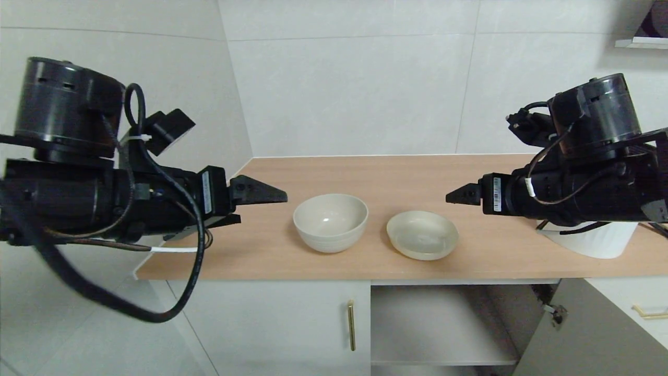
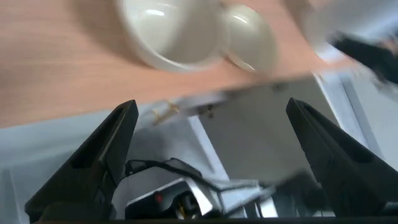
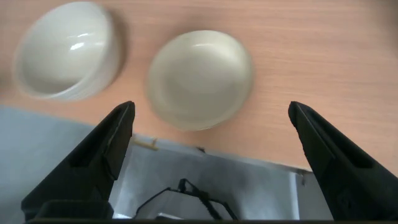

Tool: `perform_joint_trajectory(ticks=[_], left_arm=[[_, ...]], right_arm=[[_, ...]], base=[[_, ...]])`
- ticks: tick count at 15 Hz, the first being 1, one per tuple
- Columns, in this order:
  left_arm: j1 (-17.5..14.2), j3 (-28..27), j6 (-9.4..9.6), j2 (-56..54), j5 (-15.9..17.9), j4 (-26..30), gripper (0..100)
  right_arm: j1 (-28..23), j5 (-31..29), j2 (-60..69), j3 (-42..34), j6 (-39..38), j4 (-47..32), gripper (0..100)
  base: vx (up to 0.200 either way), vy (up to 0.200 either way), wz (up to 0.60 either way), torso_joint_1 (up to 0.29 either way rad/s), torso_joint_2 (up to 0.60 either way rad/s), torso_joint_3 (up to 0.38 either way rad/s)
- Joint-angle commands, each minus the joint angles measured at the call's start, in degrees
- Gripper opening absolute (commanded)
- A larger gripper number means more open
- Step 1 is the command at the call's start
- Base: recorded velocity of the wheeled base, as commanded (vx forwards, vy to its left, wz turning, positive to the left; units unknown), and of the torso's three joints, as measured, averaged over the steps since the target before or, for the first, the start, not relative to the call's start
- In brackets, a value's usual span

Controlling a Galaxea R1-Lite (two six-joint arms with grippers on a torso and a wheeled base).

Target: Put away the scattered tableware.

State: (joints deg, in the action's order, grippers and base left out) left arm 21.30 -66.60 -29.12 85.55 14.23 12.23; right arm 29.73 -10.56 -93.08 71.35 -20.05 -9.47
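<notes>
A deep cream bowl (image 1: 330,222) and a shallow cream dish (image 1: 422,235) sit side by side on the wooden countertop (image 1: 396,177), near its front edge. My left gripper (image 1: 271,196) hovers to the left of the bowl, above the counter, and holds nothing. My right gripper (image 1: 455,196) hovers to the right of the dish, also holding nothing. In the left wrist view the open gripper (image 2: 211,155) has the bowl (image 2: 171,31) and dish (image 2: 252,37) beyond its tips. In the right wrist view the open gripper (image 3: 211,149) frames the dish (image 3: 199,78), with the bowl (image 3: 65,50) beside it.
A white container (image 1: 595,240) stands on the counter under my right arm. Below the counter, a cabinet compartment (image 1: 433,324) is open with its door (image 1: 589,334) swung out to the right. A shut door with a gold handle (image 1: 350,324) is to its left. Tiled walls close the back and left.
</notes>
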Motion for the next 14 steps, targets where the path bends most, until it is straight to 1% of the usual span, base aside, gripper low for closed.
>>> perform_joint_trajectory(ticks=[1,2,3,5,6,7,8,10,11,12,13,14], left_arm=[[0.9,-0.8,-2.96,6.9,-1.7,-0.8,100],[1.2,-1.8,-4.28,8.9,-1.9,-0.8,100],[1.2,-2.3,-4.98,9.7,-2.2,-0.8,100],[1.2,-6.4,-8.76,15.2,-5.3,-1.1,100],[1.6,-7.9,-10.6,18.0,-6.8,-2.4,100],[2.1,-8.1,-11.57,19.5,-8.3,-3.2,100],[2.2,-8.3,-11.75,20.5,-9.7,-3.9,100],[2.3,-8.9,-12.27,21.8,-11.0,-4.9,100],[2.3,-9.2,-13.24,22.8,-11.4,-5.1,100],[2.3,-9.5,-13.59,23.3,-11.7,-5.1,100],[2.3,-10.6,-14.73,24.6,-12.6,-4.9,100],[2.3,-10.7,-14.82,25.1,-12.8,-5.0,100]], right_arm=[[-1.3,-0.4,-0.5,-0.2,-0.2,0.1,100],[-1.3,-0.4,0.0,-0.4,-0.2,0.1,100],[-1.3,-0.3,0.1,-0.7,-0.2,0.2,100],[-1.3,-0.2,-0.4,-1.1,-0.2,0.2,100],[-1.3,-0.2,-1.0,-1.1,-0.3,0.2,100],[-1.3,-0.3,-1.3,-1.1,-0.3,0.3,100],[-1.3,-0.3,-1.6,-1.1,-0.3,0.3,100],[-1.3,-0.3,-1.7,-1.1,-0.3,0.2,100],[-1.3,-0.3,-1.7,-1.1,-0.2,0.2,100],[-1.3,-0.3,-1.7,-1.1,-0.3,0.3,100],[-1.3,-0.3,-1.4,-1.2,-0.3,0.3,100],[-1.3,-0.3,-1.4,-1.2,-0.3,0.3,100]], base=[[0.0,0.0,0.0,0.0,0.0,0.0],[0.0,0.0,0.0,0.0,0.0,0.0],[0.0,0.0,0.0,0.0,0.0,0.0],[0.0,0.0,0.0,0.0,0.0,0.0],[0.0,0.0,0.0,0.0,0.0,0.0],[0.0,0.0,0.0,0.0,0.0,0.0],[0.0,0.0,0.0,0.0,0.0,0.0],[0.0,0.0,0.0,0.0,0.0,0.0],[0.0,0.0,0.0,0.0,0.0,0.0],[0.0,0.0,0.0,0.0,0.0,0.0],[0.0,0.0,0.0,0.0,0.0,0.0],[0.0,0.0,0.0,0.0,0.0,0.0]])
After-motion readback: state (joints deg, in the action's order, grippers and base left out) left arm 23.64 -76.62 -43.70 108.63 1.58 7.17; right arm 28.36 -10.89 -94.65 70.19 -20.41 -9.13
